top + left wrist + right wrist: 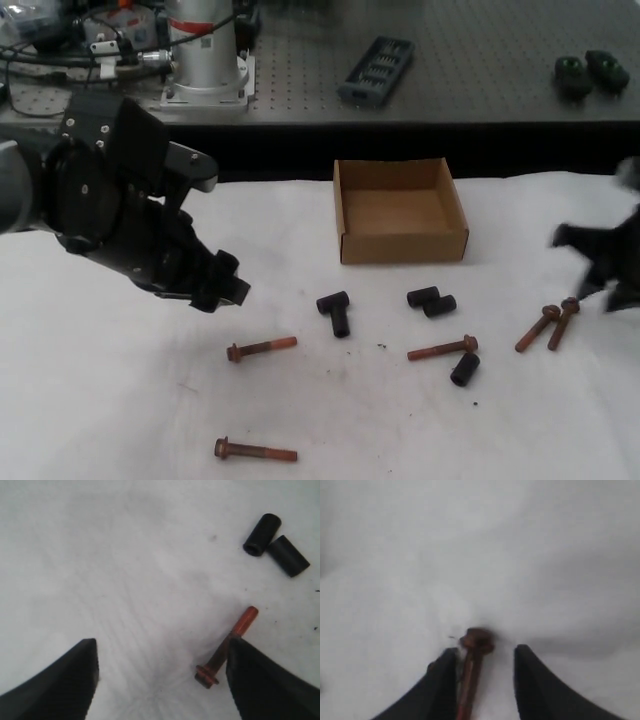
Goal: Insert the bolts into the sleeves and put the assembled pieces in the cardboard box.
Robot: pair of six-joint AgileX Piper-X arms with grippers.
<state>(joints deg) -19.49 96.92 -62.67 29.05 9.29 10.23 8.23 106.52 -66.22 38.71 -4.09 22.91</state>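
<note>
White cloth bears rust-orange flanged bolts (five) and stubby black sleeves.

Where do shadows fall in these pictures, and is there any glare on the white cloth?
High view: the light is even, with no glare on the cloth; the cardboard box is darker along one inner side wall. Left wrist view: only a faint shadow beside the bolt. Right wrist view: a soft grey shadow lies on the cloth beside the right gripper.
</note>
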